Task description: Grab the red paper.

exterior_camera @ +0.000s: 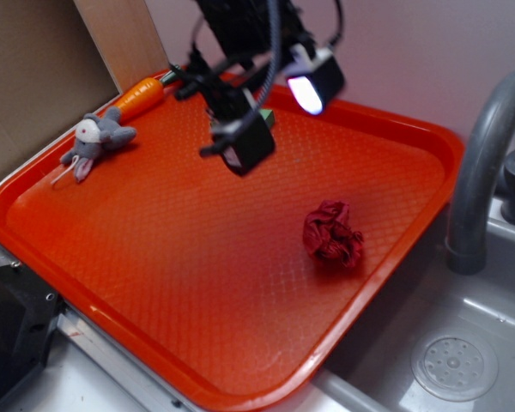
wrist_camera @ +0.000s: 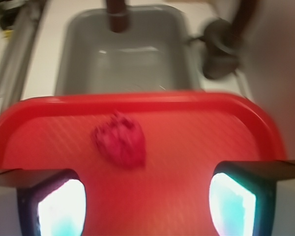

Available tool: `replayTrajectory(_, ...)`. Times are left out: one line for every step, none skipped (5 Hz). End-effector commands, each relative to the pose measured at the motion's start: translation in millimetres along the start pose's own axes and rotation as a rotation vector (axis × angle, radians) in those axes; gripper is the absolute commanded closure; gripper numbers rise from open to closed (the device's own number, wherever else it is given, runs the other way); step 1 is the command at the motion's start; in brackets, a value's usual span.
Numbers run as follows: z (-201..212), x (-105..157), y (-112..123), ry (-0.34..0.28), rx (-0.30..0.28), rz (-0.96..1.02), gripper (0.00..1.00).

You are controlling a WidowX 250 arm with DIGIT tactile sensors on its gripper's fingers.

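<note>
Broadly, an orange-red tray [exterior_camera: 154, 283] with a fine diamond texture and a raised rim fills most of the exterior view, set at an angle on a pale counter. Just beyond its right edge lies a grey sink [exterior_camera: 489, 326] with a round drain [exterior_camera: 455, 367] and a curved grey faucet [exterior_camera: 485, 163]; the wrist view shows the same basin [wrist_camera: 123, 54] directly past the tray's far rim [wrist_camera: 137, 101]. A brown board [exterior_camera: 43, 77] stands behind the tray's back left corner.

The robot arm [exterior_camera: 240, 34] reaches down over the back half of the tray, dark and blurred, with cables looping around it. Its gripper [exterior_camera: 279, 116] hangs above the tray surface with its two fingers spread well apart and nothing between them; in the wrist view the fingers [wrist_camera: 51, 204] show at the lower left and lower right corners, their pads glowing pale, with bare tray between them.

The red paper [exterior_camera: 333, 233], a dark crimson crumpled wad, rests on the tray in its right half, near the edge that faces the sink, well apart from the gripper. From the wrist camera it [wrist_camera: 120, 140] sits ahead of the fingers, left of centre, closer to the left finger's line than to the right.

A small grey stuffed rabbit [exterior_camera: 96, 142] lies near the tray's back left rim. Beside it, at the back corner, is an orange carrot [exterior_camera: 140, 97]. A green block [exterior_camera: 264, 117] is partly hidden behind the gripper.
</note>
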State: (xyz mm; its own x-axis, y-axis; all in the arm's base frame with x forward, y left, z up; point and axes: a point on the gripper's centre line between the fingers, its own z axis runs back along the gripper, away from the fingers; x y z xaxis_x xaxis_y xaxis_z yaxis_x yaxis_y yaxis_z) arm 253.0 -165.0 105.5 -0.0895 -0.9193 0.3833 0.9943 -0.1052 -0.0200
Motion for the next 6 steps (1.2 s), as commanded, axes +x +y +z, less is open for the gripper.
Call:
replayTrajectory(-13, 12, -28, 0.0, -0.231, -0.461, 0.0)
replayTrajectory(-28, 2, -25, 0.034, -0.291, -0.519, 0.0)
replayTrajectory(-45, -1, -26, 0.061, -0.325, -0.513, 0.0)
replayTrajectory(-55, 1, -27, 0.074, -0.346, -0.502, 0.0)
replayTrajectory(-65, 11, -33, 0.07, -0.366, -0.533, 0.0)
replayTrajectory(-70, 18, -38, 0.044, -0.378, -0.546, 0.0)
